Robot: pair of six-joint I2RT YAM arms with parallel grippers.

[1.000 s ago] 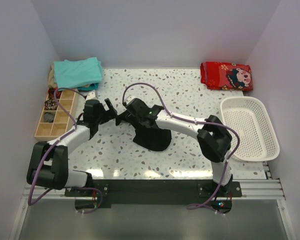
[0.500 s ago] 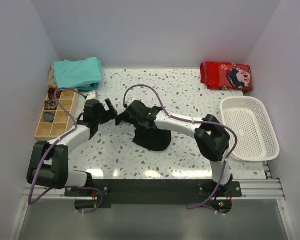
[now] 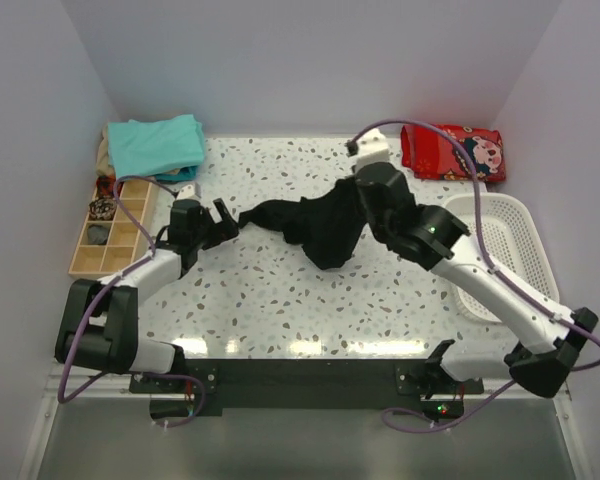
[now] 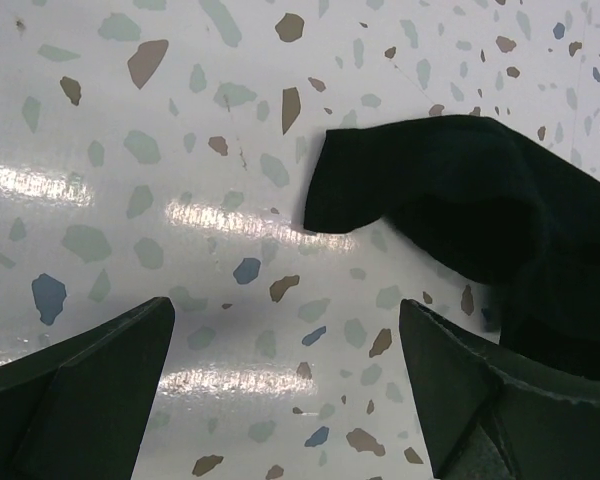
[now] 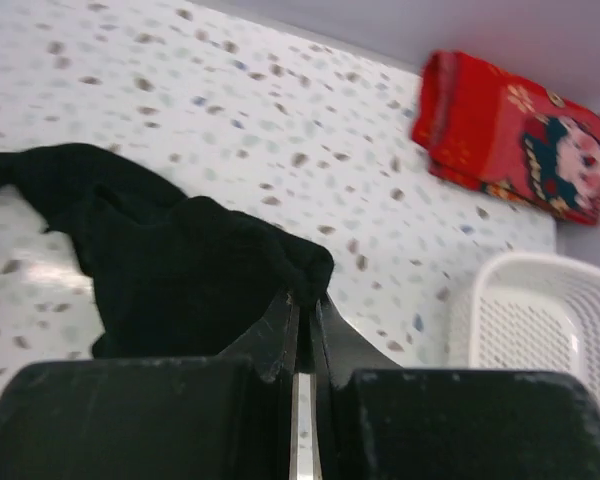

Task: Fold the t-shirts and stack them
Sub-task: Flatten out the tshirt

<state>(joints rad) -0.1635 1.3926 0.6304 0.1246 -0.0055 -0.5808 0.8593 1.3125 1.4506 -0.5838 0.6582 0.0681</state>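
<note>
**A:** What is nearest?

**B:** The speckled table. The left gripper is low over it, its two fingers spread wide with nothing between them.

**A:** And the shirt?

**B:** The black t-shirt is mid-table. One rounded end lies just ahead of the left gripper, apart from both fingers. From there the cloth runs right and upward to the right gripper. Its fingers are pinched tight on a bunched fold, and the rest hangs below in a crumpled drape.

**A:** Any label or writing on it?

**B:** I cannot tell; it is too dark and bunched.

**A:** What else is around?

**B:** A white mesh basket is at the right, and the right arm crosses over its near-left part and hides it. A wooden compartment tray stands along the left edge, with small dark bits in its left cells that are too small to name. Beyond it, in the far-left corner, is a pile of folded teal t-shirts. A folded red cloth printed with a cartoon figure lies at the far right. Any lettering on it is too small to read.
</note>
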